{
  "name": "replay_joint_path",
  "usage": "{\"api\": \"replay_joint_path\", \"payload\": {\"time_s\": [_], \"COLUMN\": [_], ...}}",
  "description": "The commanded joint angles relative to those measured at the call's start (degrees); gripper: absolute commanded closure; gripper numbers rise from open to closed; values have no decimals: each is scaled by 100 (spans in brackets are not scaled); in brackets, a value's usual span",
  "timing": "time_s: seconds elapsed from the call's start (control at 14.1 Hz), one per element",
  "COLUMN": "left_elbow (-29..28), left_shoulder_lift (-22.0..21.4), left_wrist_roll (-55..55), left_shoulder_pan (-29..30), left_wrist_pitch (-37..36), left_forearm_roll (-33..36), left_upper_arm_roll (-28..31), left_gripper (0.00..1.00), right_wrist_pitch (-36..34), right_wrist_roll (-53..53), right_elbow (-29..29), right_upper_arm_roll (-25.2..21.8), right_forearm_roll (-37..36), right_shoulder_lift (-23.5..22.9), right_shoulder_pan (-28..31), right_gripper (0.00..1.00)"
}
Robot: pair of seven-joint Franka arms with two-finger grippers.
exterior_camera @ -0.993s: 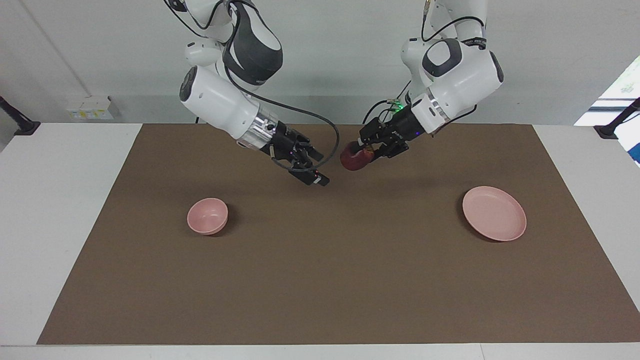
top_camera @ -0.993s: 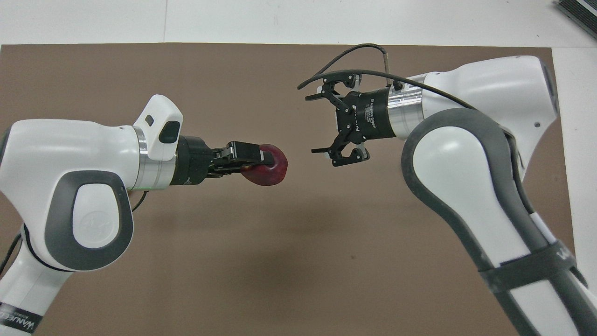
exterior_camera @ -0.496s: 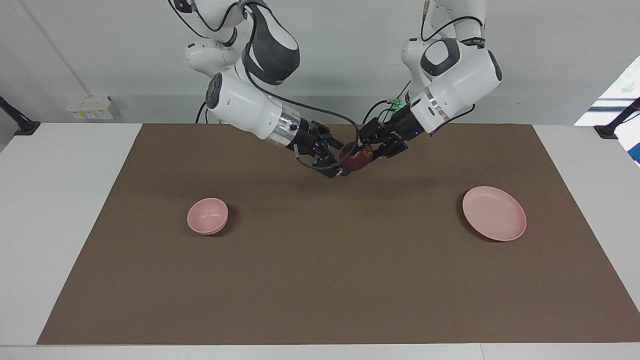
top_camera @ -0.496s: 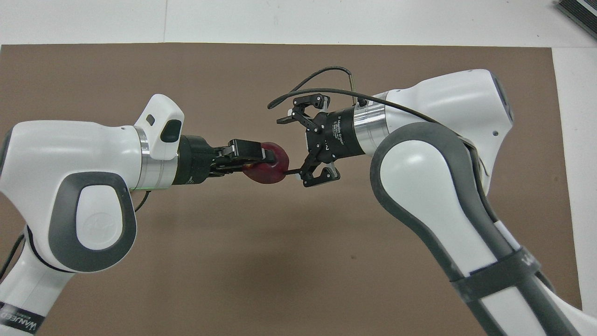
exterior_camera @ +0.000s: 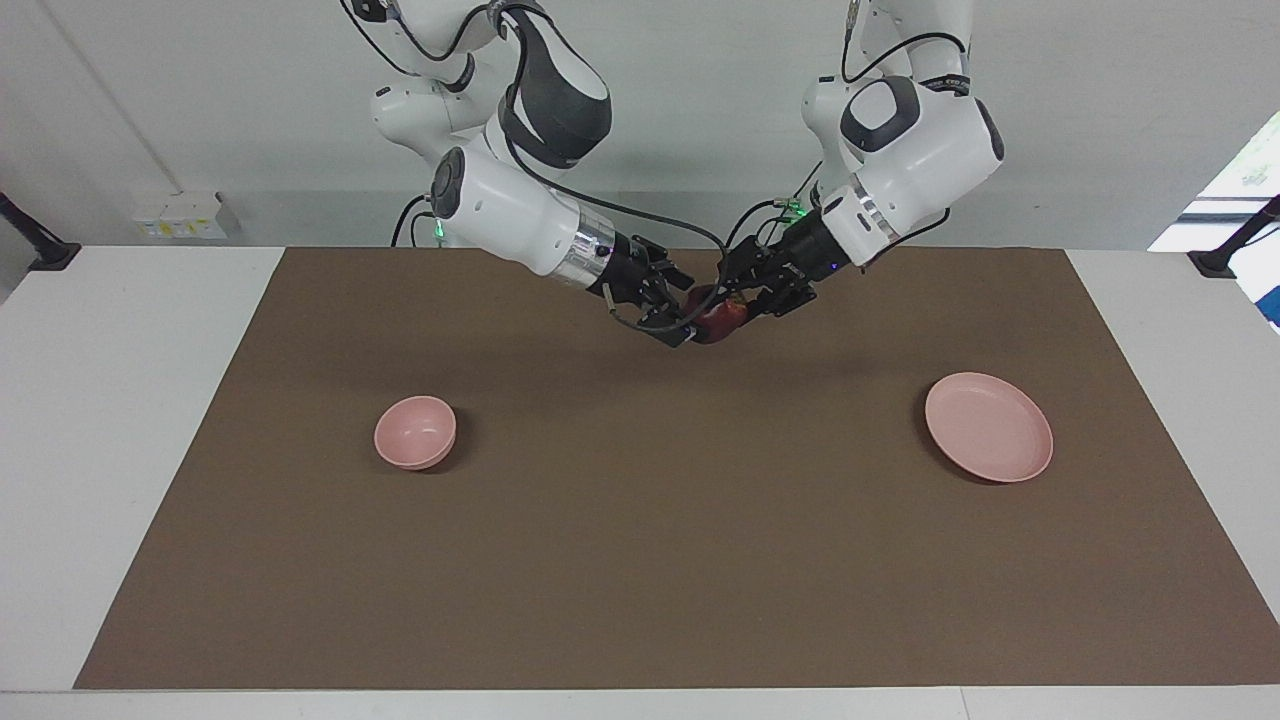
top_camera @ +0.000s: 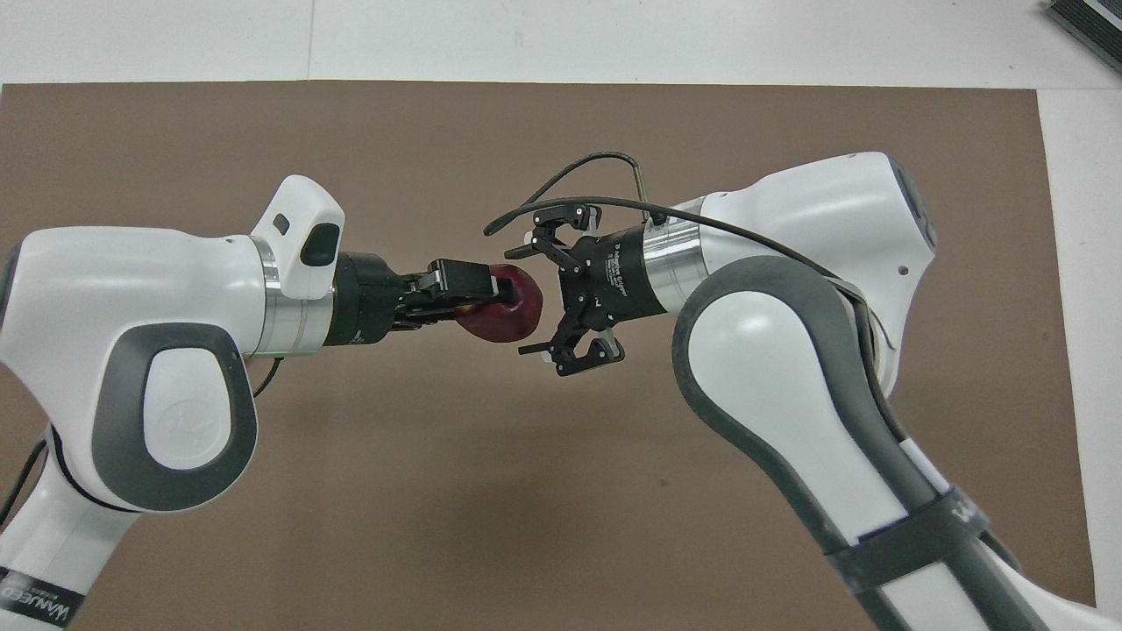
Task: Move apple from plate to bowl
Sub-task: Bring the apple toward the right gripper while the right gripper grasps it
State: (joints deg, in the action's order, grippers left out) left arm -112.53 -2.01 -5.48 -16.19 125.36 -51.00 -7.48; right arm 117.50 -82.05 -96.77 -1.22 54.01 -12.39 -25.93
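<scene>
Brown mat (exterior_camera: 640,560) covers white table (exterior_camera: 110,420); wall socket (exterior_camera: 180,215) above table edge.

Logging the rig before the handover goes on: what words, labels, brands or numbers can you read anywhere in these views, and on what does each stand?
"WANJEE": partly cut off at the frame's edge, on a black band low on the left arm, overhead view.
White print on the right gripper's black wrist body: too small to read.
Lettering on the black strap of the right arm: only a fragment, unreadable.
Wall socket labels: unreadable.
Apple, bowl, plate: no text.
</scene>
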Motion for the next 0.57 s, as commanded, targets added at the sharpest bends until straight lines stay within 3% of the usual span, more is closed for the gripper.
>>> {"api": "replay_joint_path", "payload": {"time_s": [0.0,0.43,0.5], "left_elbow": [47,38,38], "left_shoulder_lift": [-2,-2,-2], "left_wrist_roll": [-103,-103,-103], "left_shoulder_pan": [-95,-95,-95], "left_wrist_pitch": [112,112,112], "left_forearm_roll": [-33,-24,-24], "left_upper_arm_roll": [1,-8,-8], "left_gripper": [100,100,99], "right_wrist_pitch": [387,493,502], "right_wrist_roll": [-74,-74,-74], "right_elbow": [-255,-351,-351], "right_upper_arm_roll": [8,8,8], "right_forearm_roll": [154,154,163], "right_shoulder_lift": [88,132,132], "right_shoulder_pan": [-167,-237,-264], "right_gripper": [0,0,24]}}
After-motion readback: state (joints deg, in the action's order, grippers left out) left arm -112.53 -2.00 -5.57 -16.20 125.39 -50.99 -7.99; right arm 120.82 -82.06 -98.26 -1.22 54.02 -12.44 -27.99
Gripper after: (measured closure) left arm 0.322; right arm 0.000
